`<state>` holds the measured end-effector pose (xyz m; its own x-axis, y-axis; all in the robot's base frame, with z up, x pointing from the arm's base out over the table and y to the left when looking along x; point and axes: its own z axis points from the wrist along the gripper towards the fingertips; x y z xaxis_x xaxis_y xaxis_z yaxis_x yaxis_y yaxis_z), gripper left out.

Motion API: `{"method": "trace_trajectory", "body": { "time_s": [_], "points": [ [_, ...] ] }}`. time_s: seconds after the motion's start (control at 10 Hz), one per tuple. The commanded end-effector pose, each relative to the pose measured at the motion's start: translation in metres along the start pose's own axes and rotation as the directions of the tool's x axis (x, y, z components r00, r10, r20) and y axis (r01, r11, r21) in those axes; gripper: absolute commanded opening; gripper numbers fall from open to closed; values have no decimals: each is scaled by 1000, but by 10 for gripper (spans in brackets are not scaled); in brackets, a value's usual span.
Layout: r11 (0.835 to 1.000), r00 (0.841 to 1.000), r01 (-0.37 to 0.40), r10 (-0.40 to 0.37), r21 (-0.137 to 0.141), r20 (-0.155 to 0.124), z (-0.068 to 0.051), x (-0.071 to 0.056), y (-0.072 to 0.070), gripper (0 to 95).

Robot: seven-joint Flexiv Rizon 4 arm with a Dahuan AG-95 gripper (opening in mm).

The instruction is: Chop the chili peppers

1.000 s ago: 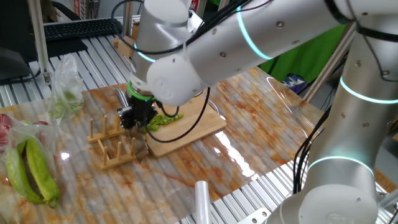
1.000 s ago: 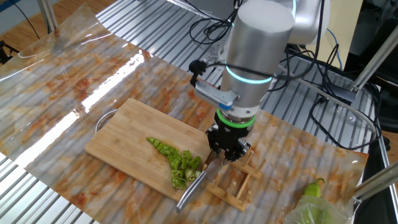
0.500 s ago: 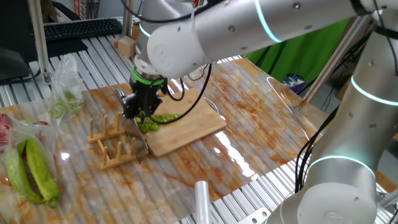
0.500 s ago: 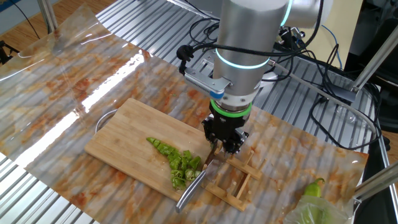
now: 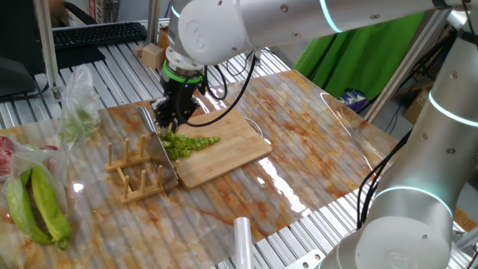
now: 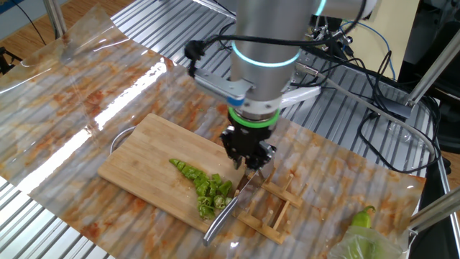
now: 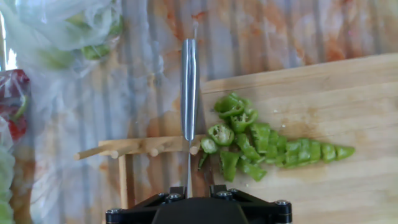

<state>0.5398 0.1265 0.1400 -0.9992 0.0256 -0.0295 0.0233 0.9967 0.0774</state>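
Chopping is over for the chili peppers (image 6: 205, 184), which lie sliced on the cutting board (image 6: 154, 155), at 3 o'clock of the knife (image 7: 188, 93) in the hand view. The pincer (image 6: 246, 160) has let go of the knife handle. Leave the knife in the rack; move the empty pincer away.

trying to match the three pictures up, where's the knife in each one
One fixed view: knife left of centre, blade slanting down past the rack.
Other fixed view: low centre, off the board's right corner.
Hand view: upright, left of centre.
Shared landmark: the chili slices on the board, beside the blade.
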Motion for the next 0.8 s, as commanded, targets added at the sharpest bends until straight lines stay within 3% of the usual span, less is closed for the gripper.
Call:
{"method": "trace_trajectory", "body": {
  "time_s": [0.1,0.4,0.8],
  "points": [
    [1000,1000,3,-3,-9,-13,-2,-7,-11,0],
    [1000,1000,1,-2,-11,-23,-5,-19,-25,0],
    [1000,999,5,-6,-9,-32,-7,-27,-34,0]
  ]
}}
